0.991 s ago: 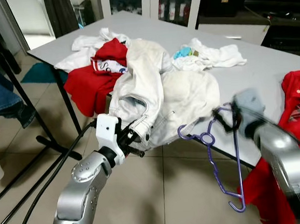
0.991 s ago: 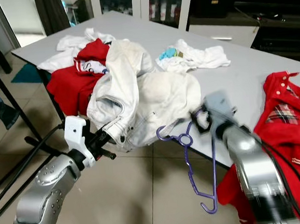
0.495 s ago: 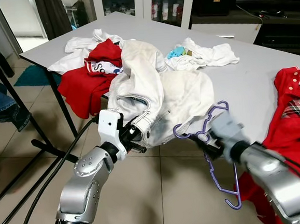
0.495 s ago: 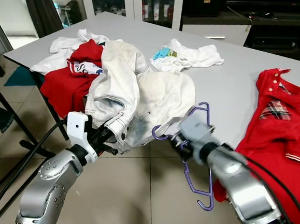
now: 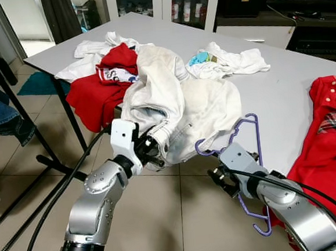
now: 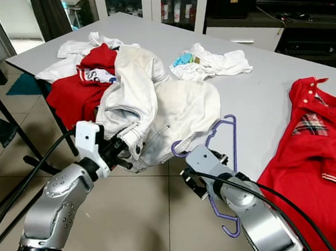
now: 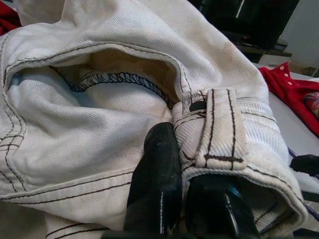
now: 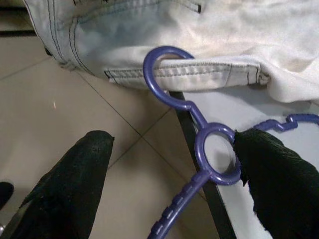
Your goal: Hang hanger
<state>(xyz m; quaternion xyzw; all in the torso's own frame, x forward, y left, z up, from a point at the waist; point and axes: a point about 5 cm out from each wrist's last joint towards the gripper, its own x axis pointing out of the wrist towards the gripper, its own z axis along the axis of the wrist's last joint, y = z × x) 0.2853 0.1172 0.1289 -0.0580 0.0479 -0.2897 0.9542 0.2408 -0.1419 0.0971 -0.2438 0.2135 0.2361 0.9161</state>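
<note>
The left gripper [image 7: 192, 199] had its two black fingers [image 7: 157, 179] pinched together on the waistband of the white jeans [image 5: 180, 101], at a stitched belt loop, where the cloth drooped over the near edge of the grey table [image 5: 282, 93]. To the left of the jeans a red garment [image 5: 98, 90] spilled over the same edge, with white clothes [image 5: 92, 50] behind it. Further right, the right gripper [image 8: 169, 174] sat low beside the table edge with its fingers spread wide; one finger [image 8: 279, 174] touched the ring of the purple hanger [image 8: 212, 149], the other stood well apart from it, so it held nothing firmly. The hanger's hook lay against the hem of the jeans, and its body hung down past the table edge toward the tiled floor [image 5: 164, 219]. At the far right a red shirt [image 5: 331, 130] draped off the table.
</note>
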